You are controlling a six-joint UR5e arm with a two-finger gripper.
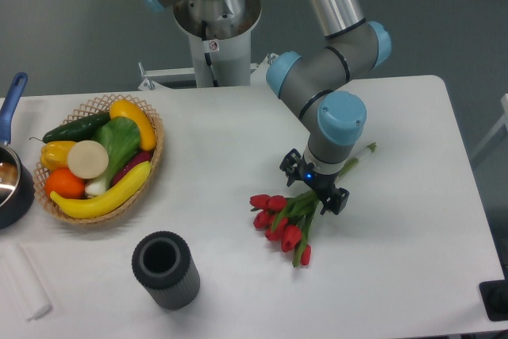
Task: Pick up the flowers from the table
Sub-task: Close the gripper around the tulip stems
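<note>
right of centre on the counter [397, 101], my tool [315, 189] sits low over the stems of the flowers [284, 220]. grasp step, i judge; cannot tell whether the fingers have closed on the stems. next move calls for a firm pinch, then a straight lift. red tulip heads fan toward the front, stems green, lying flat.

we see bare table [397, 275] right of and in front of the flowers [282, 224], open for passage. the dark ribbed cylinder [165, 270] stands well apart to the left front, the produce basket [101, 156] further left. the gripper [316, 192] itself covers the stems from above.
</note>
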